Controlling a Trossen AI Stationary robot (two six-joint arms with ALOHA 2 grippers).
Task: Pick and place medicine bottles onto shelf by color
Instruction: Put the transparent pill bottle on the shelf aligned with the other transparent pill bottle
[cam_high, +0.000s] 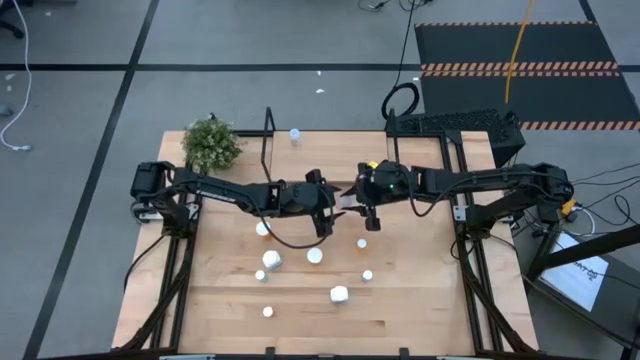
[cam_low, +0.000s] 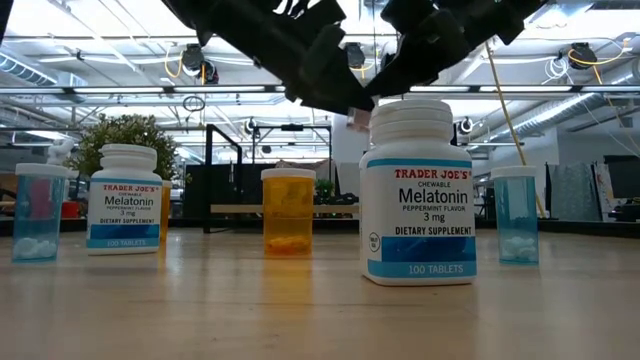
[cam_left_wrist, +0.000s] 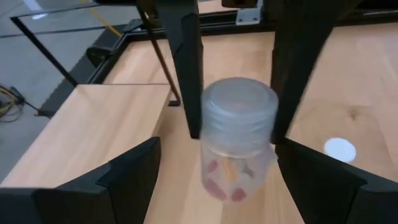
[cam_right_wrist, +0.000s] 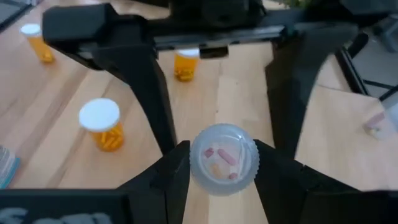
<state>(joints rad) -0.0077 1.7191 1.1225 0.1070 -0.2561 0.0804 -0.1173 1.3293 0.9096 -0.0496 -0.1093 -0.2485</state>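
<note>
Both arms meet above the table's middle. A clear medicine bottle (cam_left_wrist: 238, 155) with a ribbed pale cap and a few pills inside sits between them, small in the high view (cam_high: 348, 201) and low view (cam_low: 357, 121). My right gripper (cam_right_wrist: 224, 155) is shut on it. My left gripper (cam_left_wrist: 217, 180) is open, one finger on each side of the bottle's body. The shelf (cam_left_wrist: 93, 124), a light-wood board with black frames (cam_high: 268, 150), lies at the table's far side, with one bottle (cam_high: 295, 135) on it. My right gripper pinches the bottle's cap (cam_left_wrist: 239, 106) between its two fingers (cam_left_wrist: 186, 74), coming at a downward slant from the table's right side. The cap's top (cam_right_wrist: 224, 155) faces my right wrist, and the body points toward the left gripper. The bottle is lifted clear of the table.
Several bottles stand on the near half of the table: white ones (cam_low: 418, 190) (cam_low: 124, 200), orange ones (cam_low: 288, 212) (cam_right_wrist: 102, 127), pale blue ones (cam_low: 40, 210) (cam_low: 515, 215). A small plant (cam_high: 212, 145) stands at the far left corner. Bare wood lies toward the near edge (cam_high: 400, 320).
</note>
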